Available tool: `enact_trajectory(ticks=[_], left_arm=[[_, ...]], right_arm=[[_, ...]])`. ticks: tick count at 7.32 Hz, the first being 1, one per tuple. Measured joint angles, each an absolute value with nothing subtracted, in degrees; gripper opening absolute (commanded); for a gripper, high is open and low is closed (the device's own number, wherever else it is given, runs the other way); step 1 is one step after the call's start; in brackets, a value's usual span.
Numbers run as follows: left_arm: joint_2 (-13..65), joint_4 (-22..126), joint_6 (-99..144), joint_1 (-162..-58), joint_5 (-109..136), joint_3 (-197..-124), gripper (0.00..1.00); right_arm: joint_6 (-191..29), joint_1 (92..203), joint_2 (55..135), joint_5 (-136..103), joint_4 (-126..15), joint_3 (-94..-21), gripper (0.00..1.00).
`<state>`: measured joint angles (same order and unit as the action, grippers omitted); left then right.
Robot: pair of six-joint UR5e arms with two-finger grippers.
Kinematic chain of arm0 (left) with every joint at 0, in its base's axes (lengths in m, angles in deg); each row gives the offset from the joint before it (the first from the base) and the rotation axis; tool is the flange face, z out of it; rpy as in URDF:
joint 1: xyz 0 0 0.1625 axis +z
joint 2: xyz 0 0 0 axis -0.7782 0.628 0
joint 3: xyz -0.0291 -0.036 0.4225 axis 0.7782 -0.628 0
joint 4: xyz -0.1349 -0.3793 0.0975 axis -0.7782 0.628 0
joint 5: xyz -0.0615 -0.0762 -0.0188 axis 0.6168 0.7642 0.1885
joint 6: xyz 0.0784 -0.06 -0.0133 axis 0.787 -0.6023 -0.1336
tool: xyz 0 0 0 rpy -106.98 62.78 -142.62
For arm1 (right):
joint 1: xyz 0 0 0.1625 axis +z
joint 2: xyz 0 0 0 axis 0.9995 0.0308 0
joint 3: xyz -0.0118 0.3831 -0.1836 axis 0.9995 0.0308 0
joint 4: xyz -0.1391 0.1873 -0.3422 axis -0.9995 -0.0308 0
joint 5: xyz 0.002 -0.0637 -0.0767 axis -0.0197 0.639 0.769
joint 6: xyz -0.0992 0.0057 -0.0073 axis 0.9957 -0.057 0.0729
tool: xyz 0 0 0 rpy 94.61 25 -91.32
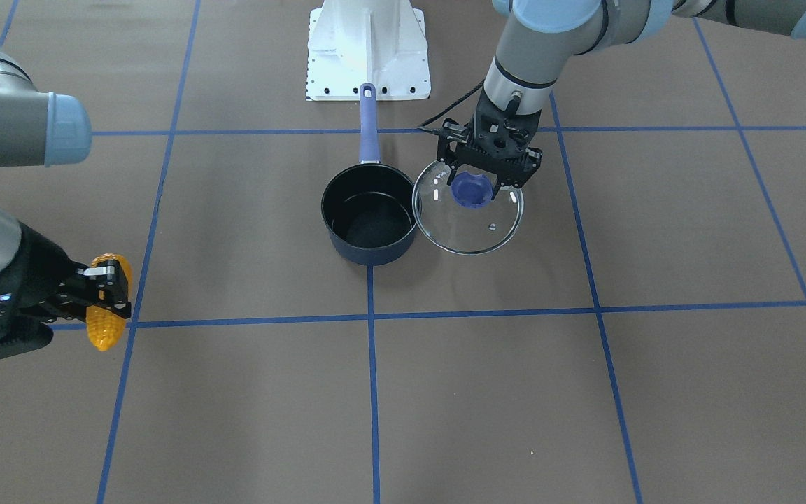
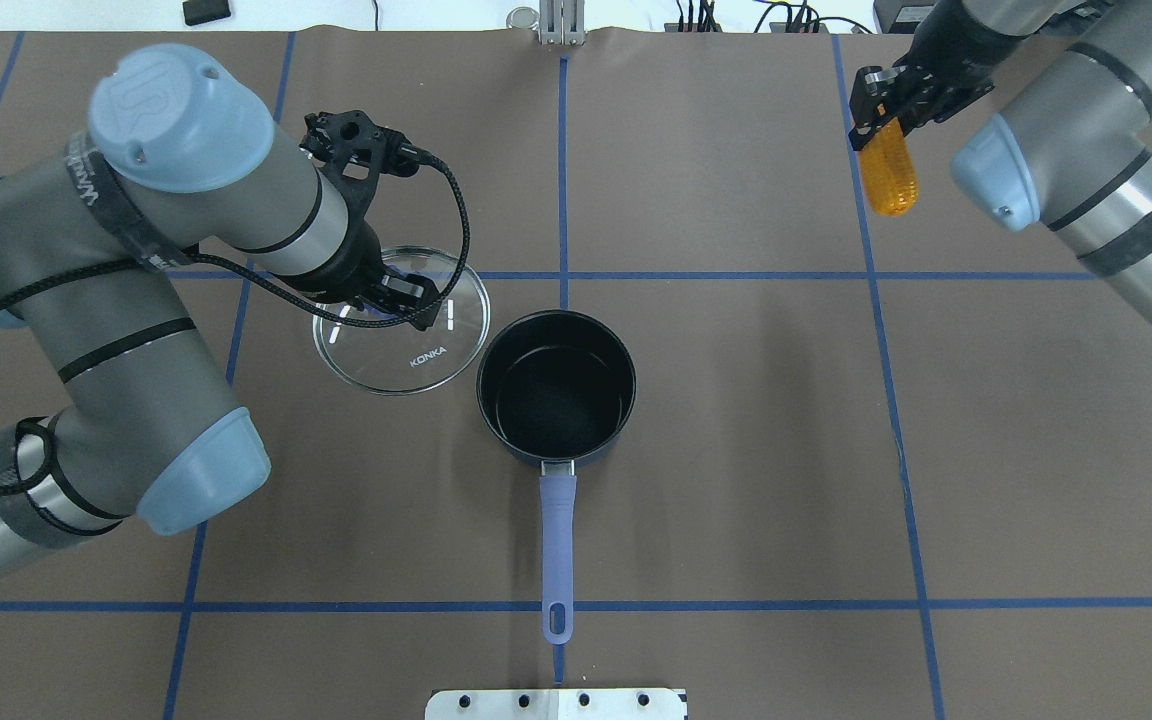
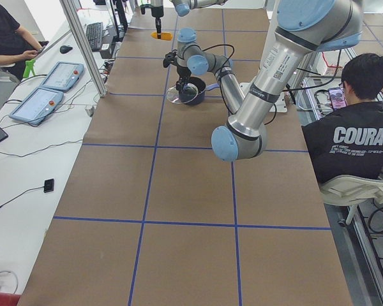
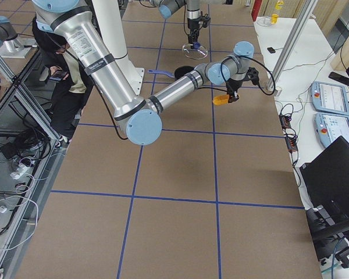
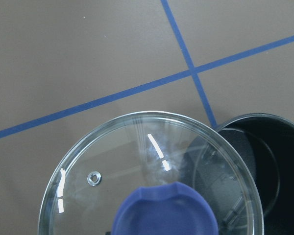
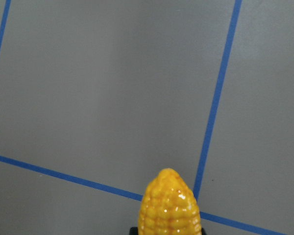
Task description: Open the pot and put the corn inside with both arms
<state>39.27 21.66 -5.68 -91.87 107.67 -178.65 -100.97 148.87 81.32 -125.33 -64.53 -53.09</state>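
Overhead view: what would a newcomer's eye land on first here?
The bright yellow corn stands out, hanging from the right gripper at the far right of the table, well away from the pot. Next comes the left gripper, clamped on the blue knob of the glass lid, holding it right beside the open, empty pot at the middle.

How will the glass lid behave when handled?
Clear glass, so the glass lid is probably stiff but breakable. Its smooth round rim could slide or roll. Held only by its knob in the left claw, it may tilt.
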Motion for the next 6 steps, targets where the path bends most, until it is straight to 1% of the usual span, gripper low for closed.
enact_trajectory(ticks=[2,6], left_arm=[[34.59,24.97,-1.30,-94.88,109.22,-178.79,0.68],[23.93,33.31,10.10,-102.24,113.84,-176.93,0.68]], right_arm=[[-112.02,143.37,79.50,-121.18,-59.68,-53.15,0.31],[-127.91,134.32,73.02,-113.65,-58.86,-53.49,0.31]])
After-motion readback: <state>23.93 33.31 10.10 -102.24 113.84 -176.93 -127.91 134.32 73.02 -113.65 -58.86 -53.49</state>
